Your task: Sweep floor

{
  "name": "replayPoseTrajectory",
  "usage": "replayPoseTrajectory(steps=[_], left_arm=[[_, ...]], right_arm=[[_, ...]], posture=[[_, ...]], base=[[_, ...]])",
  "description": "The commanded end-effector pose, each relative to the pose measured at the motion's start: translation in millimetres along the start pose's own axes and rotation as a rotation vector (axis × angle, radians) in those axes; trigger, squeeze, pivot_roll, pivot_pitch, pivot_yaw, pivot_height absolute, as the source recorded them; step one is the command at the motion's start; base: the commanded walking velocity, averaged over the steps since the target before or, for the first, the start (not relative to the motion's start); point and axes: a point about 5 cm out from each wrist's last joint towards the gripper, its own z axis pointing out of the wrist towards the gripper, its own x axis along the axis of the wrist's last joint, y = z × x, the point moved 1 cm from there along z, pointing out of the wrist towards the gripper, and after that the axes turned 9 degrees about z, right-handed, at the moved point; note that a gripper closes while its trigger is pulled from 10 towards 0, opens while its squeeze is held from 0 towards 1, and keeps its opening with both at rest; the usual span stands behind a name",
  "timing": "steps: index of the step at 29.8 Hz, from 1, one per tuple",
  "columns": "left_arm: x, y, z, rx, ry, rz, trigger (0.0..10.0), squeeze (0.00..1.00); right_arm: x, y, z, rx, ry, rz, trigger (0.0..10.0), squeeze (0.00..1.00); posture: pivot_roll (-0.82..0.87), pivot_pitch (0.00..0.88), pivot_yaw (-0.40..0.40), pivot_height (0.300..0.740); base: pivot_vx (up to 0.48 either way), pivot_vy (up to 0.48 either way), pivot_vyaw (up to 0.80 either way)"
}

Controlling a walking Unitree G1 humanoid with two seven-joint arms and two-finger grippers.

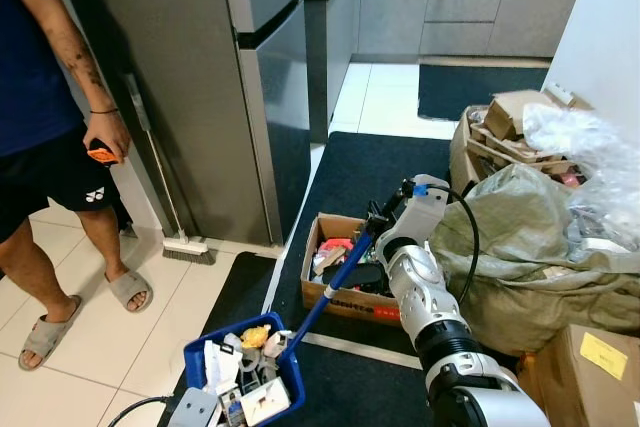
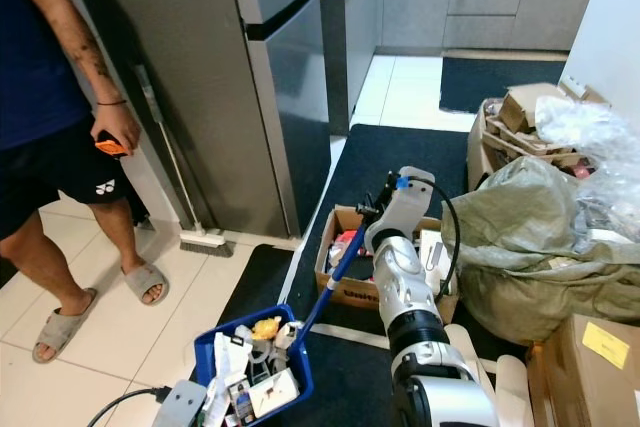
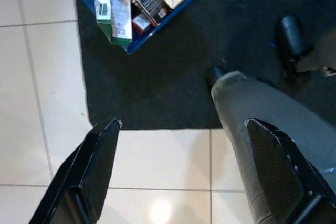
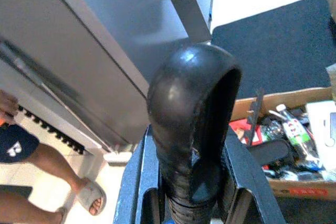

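A blue dustpan (image 1: 245, 365) heaped with paper and packaging rests on the dark mat (image 1: 370, 162) at my feet. Its blue pole (image 1: 330, 292) slants up to a black looped handle (image 4: 191, 124). My right gripper (image 1: 380, 222) is shut on that handle, above a cardboard box. My left gripper (image 3: 182, 125) hangs open over the mat's corner and the white tiles, holding nothing, a short way from the dustpan (image 3: 147, 3). A broom (image 1: 165, 177) leans against the grey fridge (image 1: 200, 77), its head on the tiles.
A person (image 1: 50, 97) in sandals stands at the left, holding a small orange object. An open cardboard box (image 1: 345, 267) of clutter sits on the mat. A bulky green sack (image 1: 530, 247) and more boxes crowd the right.
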Motion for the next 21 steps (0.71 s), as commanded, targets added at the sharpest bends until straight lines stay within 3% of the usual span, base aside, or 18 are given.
replayPoseTrajectory(steps=[1,5,21], left_arm=[[-5.6,-7.0,-2.1,0.016,-0.013,0.0,10.0,0.0],[-4.6,-6.3,-1.7,0.015,-0.012,0.002,10.0,0.0],[0.2,-3.7,-0.1,0.01,-0.008,0.013,10.0,0.0]], right_arm=[[13.8,-14.5,4.8,0.033,0.047,0.015,10.0,0.0],[18.9,-13.1,5.9,0.026,0.063,0.026,10.0,0.0],[34.7,-27.9,9.0,0.079,0.096,0.155,10.0,0.0]], posture=[[-0.05,0.0,0.07,0.74],[-0.05,0.0,0.066,0.74],[-0.05,0.0,0.059,0.74]], base=[[0.48,0.0,-0.8],[0.48,0.0,-0.73],[0.48,0.0,0.0]])
